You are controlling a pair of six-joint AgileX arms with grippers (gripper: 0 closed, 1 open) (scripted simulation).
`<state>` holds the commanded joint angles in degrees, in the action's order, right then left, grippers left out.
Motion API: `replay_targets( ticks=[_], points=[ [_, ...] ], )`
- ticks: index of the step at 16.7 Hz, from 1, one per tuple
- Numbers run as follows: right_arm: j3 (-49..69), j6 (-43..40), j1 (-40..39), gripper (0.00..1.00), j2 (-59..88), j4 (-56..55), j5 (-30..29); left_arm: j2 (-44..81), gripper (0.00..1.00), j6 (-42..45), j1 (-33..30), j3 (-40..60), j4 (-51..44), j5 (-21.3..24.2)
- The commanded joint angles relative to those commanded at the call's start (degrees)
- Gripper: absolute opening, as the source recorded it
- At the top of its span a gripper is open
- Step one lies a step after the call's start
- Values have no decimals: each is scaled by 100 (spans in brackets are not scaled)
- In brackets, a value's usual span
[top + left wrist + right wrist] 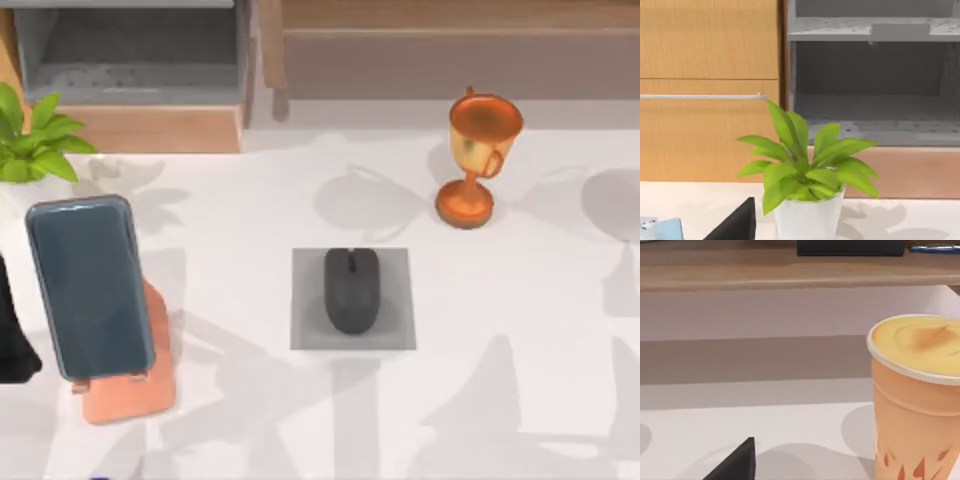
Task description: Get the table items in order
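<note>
A small black mouse (351, 290) lies on the flat grey square pad (395, 335) at the table's middle. At the left, a dark blue-grey phone (90, 285) leans in the salmon-pink stand (135, 395). The copper-gold trophy cup (480, 160) stands upright at the back right. A black part of my left arm (12, 335) sits at the left edge, beside the phone. In the left wrist view a black piece of my left gripper (735, 226) points toward the plant. The right wrist view has a black piece of my right gripper (735, 463) low over the white tabletop.
A green plant (35, 140) in a white pot (807, 217) stands at the back left corner, in front of wooden cabinets and a grey shelf (875, 125). An orange cup (915, 405) with a creamy top stands close to my right gripper.
</note>
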<state>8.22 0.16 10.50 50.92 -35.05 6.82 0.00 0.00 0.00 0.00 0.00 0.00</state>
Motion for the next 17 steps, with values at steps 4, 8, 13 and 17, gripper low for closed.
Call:
replay_targets(
  ticks=[4, 8, 13, 17],
  points=[
    [449, -3, 493, 100, 2330, -1641, 278, 0, 100, 0, 0, 0, 0, 0],
    [961, -4, 898, 100, 4519, -3282, 579, 0, 100, 0, 0, 0, 0, 0],
    [1663, -4, 1130, 100, 6594, -5074, 969, 0, 100, 0, 0, 0, 0, 0],
    [2130, -2, 1125, 100, 7440, -5986, 1198, 0, 100, 0, 0, 0, 0, 0]
  ],
)
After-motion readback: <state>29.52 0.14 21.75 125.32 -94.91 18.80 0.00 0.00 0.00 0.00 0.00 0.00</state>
